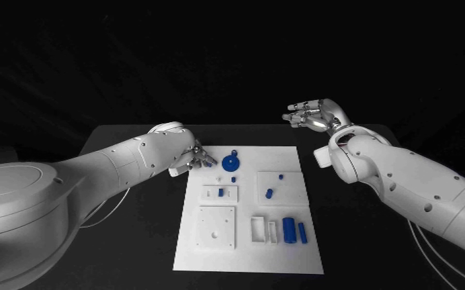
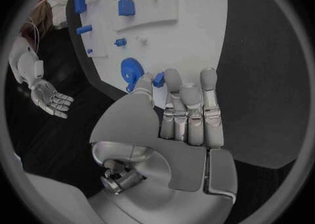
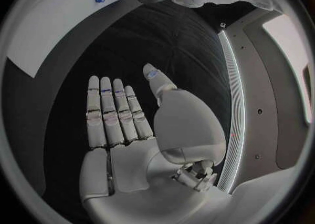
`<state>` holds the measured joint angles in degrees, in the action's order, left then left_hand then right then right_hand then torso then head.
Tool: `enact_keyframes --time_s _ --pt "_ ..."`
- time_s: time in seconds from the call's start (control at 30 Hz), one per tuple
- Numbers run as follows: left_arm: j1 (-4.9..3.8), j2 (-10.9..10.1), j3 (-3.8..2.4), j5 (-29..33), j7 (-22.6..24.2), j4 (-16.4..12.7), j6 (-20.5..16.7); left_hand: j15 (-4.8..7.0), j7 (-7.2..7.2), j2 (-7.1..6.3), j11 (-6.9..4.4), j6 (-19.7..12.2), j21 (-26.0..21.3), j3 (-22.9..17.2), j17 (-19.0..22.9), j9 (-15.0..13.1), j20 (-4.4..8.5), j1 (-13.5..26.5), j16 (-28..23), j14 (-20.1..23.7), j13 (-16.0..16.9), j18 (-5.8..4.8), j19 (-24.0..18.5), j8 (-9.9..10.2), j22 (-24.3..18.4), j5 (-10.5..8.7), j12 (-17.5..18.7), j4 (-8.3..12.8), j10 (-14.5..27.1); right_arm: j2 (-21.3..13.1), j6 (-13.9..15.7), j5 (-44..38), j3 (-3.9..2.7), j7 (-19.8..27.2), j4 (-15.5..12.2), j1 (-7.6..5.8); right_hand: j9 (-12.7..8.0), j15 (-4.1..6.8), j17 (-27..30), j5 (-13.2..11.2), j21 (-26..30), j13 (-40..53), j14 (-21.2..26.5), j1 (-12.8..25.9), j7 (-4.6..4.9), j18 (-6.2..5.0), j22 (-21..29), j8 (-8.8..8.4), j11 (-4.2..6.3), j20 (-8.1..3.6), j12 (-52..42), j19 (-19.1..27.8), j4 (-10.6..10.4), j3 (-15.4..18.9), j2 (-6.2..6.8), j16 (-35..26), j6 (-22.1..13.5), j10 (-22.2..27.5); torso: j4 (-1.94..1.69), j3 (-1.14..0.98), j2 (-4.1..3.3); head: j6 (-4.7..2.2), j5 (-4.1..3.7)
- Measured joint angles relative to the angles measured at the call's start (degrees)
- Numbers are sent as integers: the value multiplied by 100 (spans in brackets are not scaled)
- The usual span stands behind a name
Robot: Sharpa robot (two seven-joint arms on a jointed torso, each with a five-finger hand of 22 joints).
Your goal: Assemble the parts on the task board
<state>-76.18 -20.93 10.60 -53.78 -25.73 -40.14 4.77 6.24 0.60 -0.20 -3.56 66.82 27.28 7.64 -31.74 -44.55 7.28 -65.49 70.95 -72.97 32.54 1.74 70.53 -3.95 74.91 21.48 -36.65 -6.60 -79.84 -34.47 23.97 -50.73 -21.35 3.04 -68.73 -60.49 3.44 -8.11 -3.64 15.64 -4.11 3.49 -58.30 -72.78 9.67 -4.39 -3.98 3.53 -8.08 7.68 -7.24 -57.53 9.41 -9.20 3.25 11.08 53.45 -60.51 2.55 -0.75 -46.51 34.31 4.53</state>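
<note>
While the left robot hand (image 1: pixel 197 158) hangs low at the task board's (image 1: pixel 291 260) far left corner, its fingers (image 2: pixel 190 111) are curled in toward the thumb. A small blue part (image 2: pixel 159 79) sits at the thumb and fingertips in the left wrist view; whether it is pinched or merely touched, I cannot tell.

Just beside that hand, on the board: a blue gear (image 1: pixel 232 163), round and toothed, lying flat near the far edge. A small blue peg (image 1: pixel 234 151) stands just in front of it.

Right robot hand (image 1: pixel 312 115) is raised off the board, near the board's far right corner, well apart from all parts. Palm open, fingers (image 3: pixel 113 111) straight and side by side, thumb out, nothing in it.

Further out on the white board, two raised white blocks in the middle row: the left one (image 1: pixel 219 192) carries a small blue piece, the right one (image 1: pixel 275 187) carries a blue piece and a blue peg.

Near row: a plain white square plate (image 1: pixel 216 227) at left; a white frame (image 1: pixel 263 229) to its right; then a blue cylinder (image 1: pixel 289 229) and a slimmer blue bar (image 1: pixel 302 232) lying side by side.

The board lies on the black table, centred between the two arms.
</note>
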Motion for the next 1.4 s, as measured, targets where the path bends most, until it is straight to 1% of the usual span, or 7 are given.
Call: enact_keyframes --time_s 0.53,0.83,0.97,1.2,1.23,1.33,1.4 --pt "-1 -62 -9 81 29 -34 -111 0 0 169 0 0 0 68 5 -45 0 -170 0 0 -2 0 0 0 4 135 0 253 0 12 -1 1 0 -6 26 0 0 0 0 0 0 0 0 0 0 0 0 0 0 0 0 0 0 0 0 0 0 0 0 1 1 -28 -2" --pt "-2 -62 -11 159 39 -51 -124 12 -20 432 -20 -21 -18 -52 10 -29 0 -433 0 12 -2 0 0 0 3 254 0 435 20 35 -4 1 0 -11 57 0 0 0 0 0 0 0 0 0 0 0 0 0 0 0 0 0 0 0 0 0 0 0 1 1 -2 -29 6" --pt "-3 -67 -14 190 45 -70 -125 20 -41 531 -20 -41 -34 -112 10 -211 22 -532 0 20 -2 1 -22 1 3 339 0 552 20 46 -7 -4 0 -13 71 0 0 0 0 0 0 0 0 0 0 1 0 0 0 0 0 0 0 0 0 0 0 0 0 1 -3 -32 9" --pt "-5 -140 -31 260 50 -173 -129 18 -55 574 -19 -98 -34 -361 10 -751 22 -575 0 20 -19 1 -22 -31 2 994 0 808 61 53 -15 -12 0 -19 89 0 0 0 0 0 0 0 0 0 0 0 0 0 0 0 0 0 0 0 0 0 0 0 -3 2 -3 -26 10" --pt "-8 -162 -33 277 50 -202 -131 17 -50 574 -18 -102 -34 -371 10 -873 27 -575 6 20 -19 1 -27 -29 2 1151 0 820 61 53 -17 -12 0 -20 93 0 0 0 -1 0 0 0 0 0 0 0 -1 0 0 0 0 0 0 0 0 0 0 0 -4 2 -3 -26 13" --pt "-22 -219 -38 324 50 -286 -141 16 -44 591 -13 -108 7 -400 7 -1140 42 -557 23 20 -19 1 -42 -62 2 1380 0 797 66 53 -21 -14 0 -22 100 1 0 0 -1 0 0 0 0 0 0 0 0 0 0 0 0 0 0 0 0 0 0 0 -3 2 -3 -25 20" --pt "-36 -257 -39 356 50 -347 -153 8 -69 617 -24 -157 32 -457 0 -1340 42 -446 23 27 -23 0 -42 -208 2 1521 0 745 56 55 -23 -14 0 -24 104 2 0 0 0 -1 0 0 0 0 0 0 0 0 0 0 0 0 0 0 0 0 0 0 -3 1 0 -24 24"
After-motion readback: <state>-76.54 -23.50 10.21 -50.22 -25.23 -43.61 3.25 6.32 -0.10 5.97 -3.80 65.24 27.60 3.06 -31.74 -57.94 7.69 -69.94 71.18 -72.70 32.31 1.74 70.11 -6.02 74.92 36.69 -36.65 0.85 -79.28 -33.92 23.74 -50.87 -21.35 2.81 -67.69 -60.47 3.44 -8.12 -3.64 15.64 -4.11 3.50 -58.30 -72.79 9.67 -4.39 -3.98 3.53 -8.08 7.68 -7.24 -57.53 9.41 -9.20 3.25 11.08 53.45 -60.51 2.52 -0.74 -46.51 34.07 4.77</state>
